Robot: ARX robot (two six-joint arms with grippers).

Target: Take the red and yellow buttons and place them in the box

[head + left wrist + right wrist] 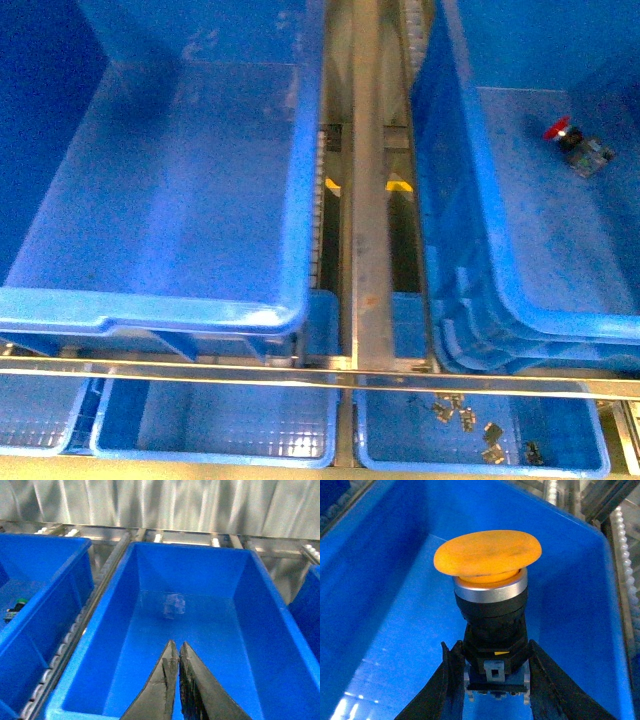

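My right gripper is pinching a yellow button by its black body, holding it up over the inside of a blue bin, so this one is not dropped yet. My left gripper has its fingers pressed together with nothing in them, above the big empty box. A red button lies in the far part of the right-hand box, and I think more picking is left.
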